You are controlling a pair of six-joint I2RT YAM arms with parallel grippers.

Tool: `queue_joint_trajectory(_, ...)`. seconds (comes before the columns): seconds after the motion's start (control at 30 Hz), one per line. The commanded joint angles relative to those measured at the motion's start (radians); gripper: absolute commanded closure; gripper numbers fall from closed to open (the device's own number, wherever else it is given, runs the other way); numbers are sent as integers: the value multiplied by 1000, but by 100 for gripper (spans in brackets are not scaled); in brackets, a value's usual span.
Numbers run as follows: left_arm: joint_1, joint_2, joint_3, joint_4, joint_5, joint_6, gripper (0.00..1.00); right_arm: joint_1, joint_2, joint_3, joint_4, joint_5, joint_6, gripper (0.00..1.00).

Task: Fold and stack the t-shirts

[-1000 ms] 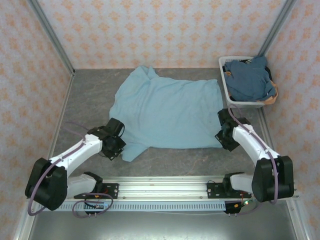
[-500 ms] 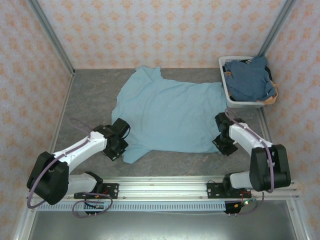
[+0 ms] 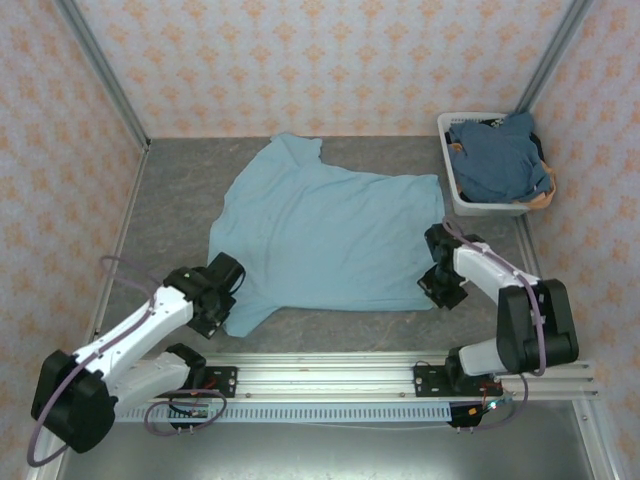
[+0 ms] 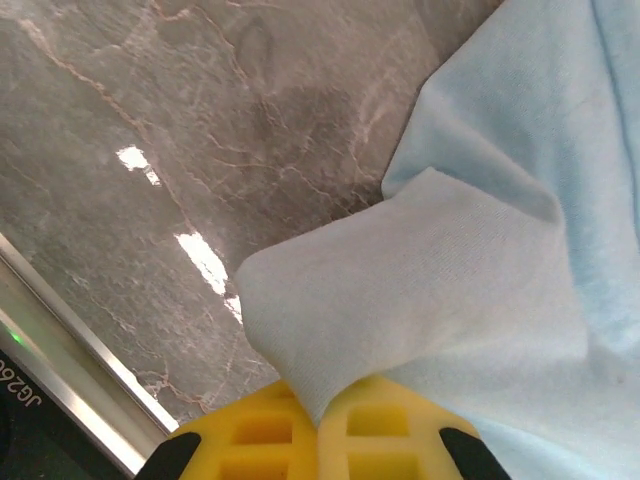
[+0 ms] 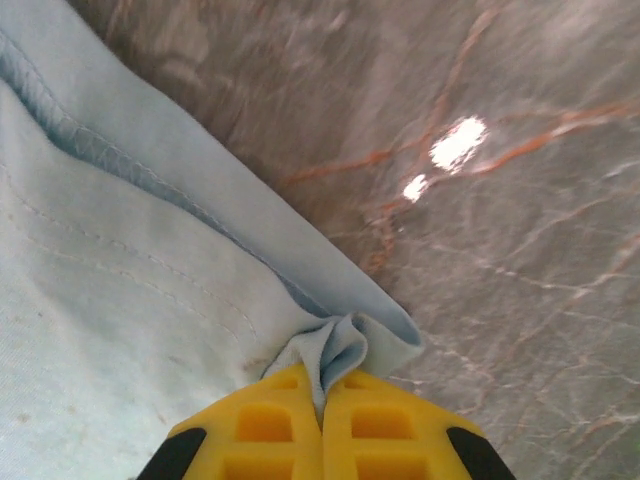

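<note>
A light sky-blue t-shirt (image 3: 325,235) lies spread on the grey marble table, no lettering showing on its upper side. My left gripper (image 3: 222,305) is shut on the shirt's near left corner (image 4: 330,300), a flap of cloth pinched between the yellow fingers (image 4: 260,435). My right gripper (image 3: 432,285) is shut on the near right hem corner (image 5: 345,345), where the fabric bunches between its yellow fingers (image 5: 385,425). A darker slate-blue t-shirt (image 3: 500,160) is heaped in the white basket.
The white laundry basket (image 3: 470,205) stands at the back right against the wall. A metal rail (image 3: 330,375) runs along the near edge, with a strip of it (image 4: 70,380) beside the left gripper. Patterned walls close in three sides.
Both grippers have pulled the shirt's near edge toward the front. The left arm swung left and nearer, the right gripper moved nearer. The shirt is stretched flatter and wider.
</note>
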Motion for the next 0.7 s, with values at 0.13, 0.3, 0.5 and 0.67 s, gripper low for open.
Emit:
queue_joint_trajectory(0.13,-11,77,-18,17,-17,-44,100,26,36,30,2,-11,-25,100)
queue_joint_trajectory(0.3,-45,219,82,97,-34,61,100,25,-47,44,-102,127,10,100)
queue_joint_trajectory(0.5,-24,395,322,124,-135,282,100,26,-49,71,-23,86,-13,100)
queue_joint_trajectory(0.67,66,634,526,166,-121,471,100,27,36,137,55,60,-26,100)
